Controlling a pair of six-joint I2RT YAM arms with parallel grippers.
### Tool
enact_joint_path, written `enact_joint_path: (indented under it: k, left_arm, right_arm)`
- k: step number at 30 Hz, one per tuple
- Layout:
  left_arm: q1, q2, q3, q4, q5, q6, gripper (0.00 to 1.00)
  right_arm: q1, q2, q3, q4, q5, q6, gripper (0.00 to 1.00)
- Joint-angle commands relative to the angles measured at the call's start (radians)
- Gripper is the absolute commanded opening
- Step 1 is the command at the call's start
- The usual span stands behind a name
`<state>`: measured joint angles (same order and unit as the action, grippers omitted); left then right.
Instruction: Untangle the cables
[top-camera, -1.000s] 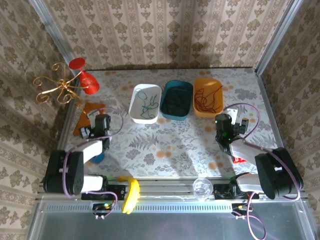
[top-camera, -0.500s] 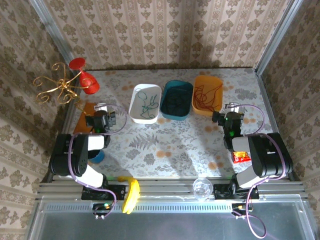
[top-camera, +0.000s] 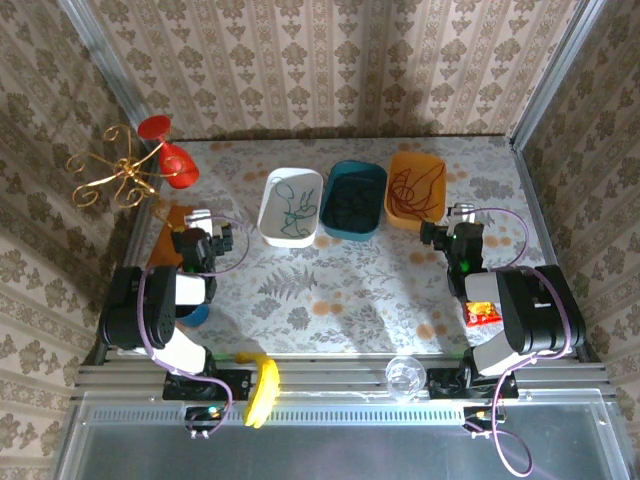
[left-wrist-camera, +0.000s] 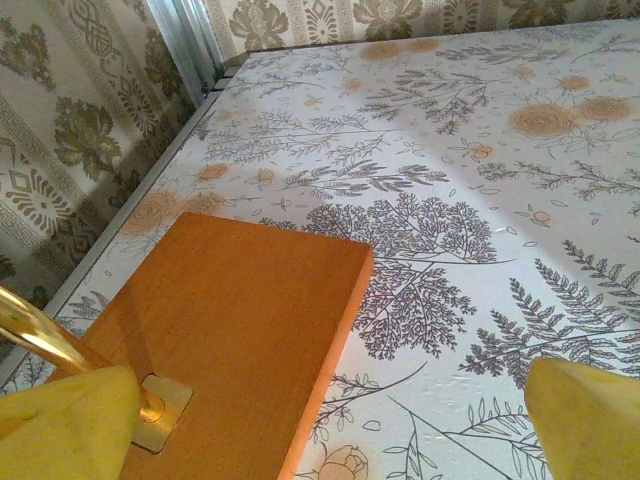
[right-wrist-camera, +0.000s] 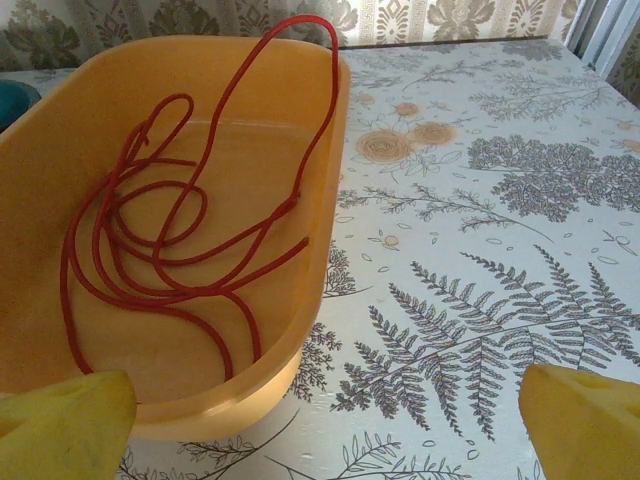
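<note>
The cables seem sorted: the green cable (top-camera: 291, 212) lies in the white tub (top-camera: 271, 190), the black cable (top-camera: 350, 206) in the teal tub (top-camera: 378, 178), the red cable (right-wrist-camera: 180, 250) in the orange tub (right-wrist-camera: 325, 180). The left gripper (top-camera: 212, 234) and the right gripper (top-camera: 453, 232) both stand wide and empty. I think little is left.

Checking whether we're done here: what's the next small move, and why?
Probably ease the open right gripper forward to tip the loop of the red cable off the far rim of the orange bin. The green cable and black cable lie alone in separate bins, so that overhang seems the only loose end.
</note>
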<state>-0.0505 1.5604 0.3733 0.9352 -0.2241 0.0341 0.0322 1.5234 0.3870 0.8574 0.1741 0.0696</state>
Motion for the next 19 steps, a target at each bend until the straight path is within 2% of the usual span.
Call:
enact_joint_path:
  k: [1,17,19]
  left_arm:
    - [0.005,0.003,0.001,0.033,0.021,0.003,1.00]
    - [0.006,0.004,0.001,0.033,0.021,0.002,1.00]
    - [0.005,0.004,0.001,0.033,0.020,0.002,1.00]
  right_arm:
    - [-0.002,0.006,0.015,0.005,-0.018,-0.017,1.00]
    - [-0.018,0.008,0.029,-0.016,-0.080,-0.027,1.00]
    - [-0.032,0.003,0.021,-0.008,-0.122,-0.025,1.00]
